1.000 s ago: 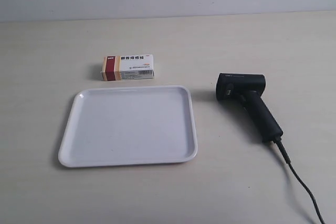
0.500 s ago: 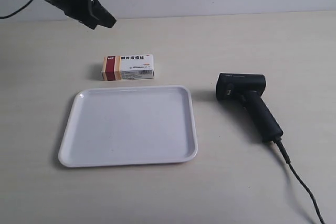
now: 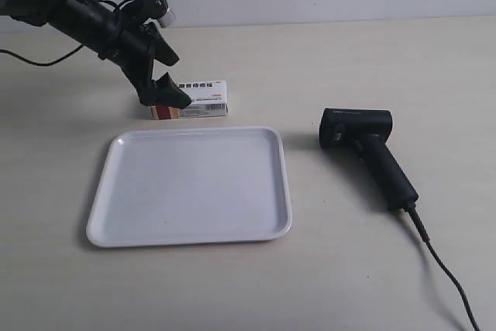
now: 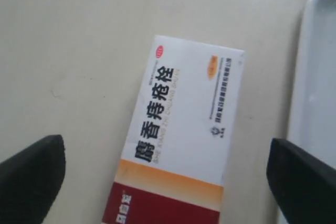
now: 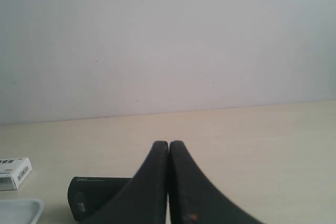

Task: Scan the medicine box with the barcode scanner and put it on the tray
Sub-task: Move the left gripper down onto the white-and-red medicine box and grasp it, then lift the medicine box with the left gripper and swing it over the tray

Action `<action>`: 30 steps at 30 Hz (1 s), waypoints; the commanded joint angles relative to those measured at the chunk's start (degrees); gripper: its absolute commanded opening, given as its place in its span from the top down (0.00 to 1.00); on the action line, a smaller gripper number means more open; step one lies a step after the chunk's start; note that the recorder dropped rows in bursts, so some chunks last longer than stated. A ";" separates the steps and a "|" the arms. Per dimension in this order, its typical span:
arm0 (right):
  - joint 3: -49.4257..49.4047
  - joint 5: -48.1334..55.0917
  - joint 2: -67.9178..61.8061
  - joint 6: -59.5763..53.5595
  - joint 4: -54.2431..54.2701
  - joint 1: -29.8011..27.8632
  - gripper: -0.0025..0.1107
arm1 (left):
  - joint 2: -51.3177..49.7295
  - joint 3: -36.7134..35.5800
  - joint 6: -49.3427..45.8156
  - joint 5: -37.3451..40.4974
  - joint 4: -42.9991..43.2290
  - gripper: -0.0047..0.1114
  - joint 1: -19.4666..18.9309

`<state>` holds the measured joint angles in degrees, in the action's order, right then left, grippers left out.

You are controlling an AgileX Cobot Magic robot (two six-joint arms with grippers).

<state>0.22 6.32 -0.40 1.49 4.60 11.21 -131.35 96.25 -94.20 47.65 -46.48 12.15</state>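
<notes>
The medicine box (image 3: 203, 99) lies flat on the table just behind the tray (image 3: 285, 184). My left gripper (image 3: 180, 81) hangs over the box's dark red end, open, one finger on either side and hiding that end. In the left wrist view the box (image 4: 184, 129) lies between the two spread fingertips (image 4: 37, 171), touching neither, with the tray (image 4: 315, 77) beside it. The barcode scanner (image 3: 364, 143) lies on its side at the tray's right. My right gripper (image 5: 168, 145) is shut on nothing, above the table near the scanner (image 5: 92, 192); it does not appear in the exterior view.
The scanner's black cable (image 3: 443, 270) trails off towards the exterior view's lower right corner. A pale wall stands behind the table. From the right wrist I also see the box (image 5: 14, 172) and a corner of the tray (image 5: 21, 209).
The left arm came in from the exterior view's upper left and dropped to the medicine box, jaws open. Box, tray and scanner have not moved.
</notes>
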 commanded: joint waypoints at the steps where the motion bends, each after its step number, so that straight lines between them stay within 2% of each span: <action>1: -0.22 -0.80 0.40 0.02 -0.57 -0.36 0.98 | -3.12 2.11 -1.79 -1.47 -1.98 0.07 0.05; 8: -0.22 -0.80 0.40 0.02 -0.57 -0.36 0.98 | -8.32 7.07 -1.16 2.26 -2.58 0.07 0.05; 10: -0.22 -0.92 0.40 0.02 -0.56 -0.36 0.98 | -8.74 7.19 -1.16 2.56 -2.43 0.13 0.05; 12: -0.22 -1.17 0.40 0.02 -0.56 -0.36 0.98 | -9.01 7.19 -1.45 2.56 -2.12 0.27 0.05; 17: -0.22 -1.86 0.40 0.02 -0.56 -0.36 0.98 | -7.97 7.19 -3.08 2.83 -2.12 0.77 0.05; 19: -0.22 -2.12 0.40 0.02 -0.56 -0.36 0.98 | -5.83 7.19 -3.08 5.37 -2.12 0.96 0.05; 23: -0.22 -5.46 0.40 0.23 1.45 -0.36 0.98 | 1.89 7.19 -3.50 14.67 -1.96 0.95 0.05; 26: -0.22 -14.21 0.40 0.23 5.50 -0.36 0.98 | 8.62 6.80 -2.98 22.31 -2.22 0.95 0.05; 30: -0.22 -18.08 0.40 0.23 7.08 -0.36 0.98 | 16.89 -0.52 -7.67 22.31 -3.96 0.95 0.05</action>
<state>0.22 -8.86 -0.36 1.61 10.61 11.21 -119.37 100.69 -98.92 68.02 -49.31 12.15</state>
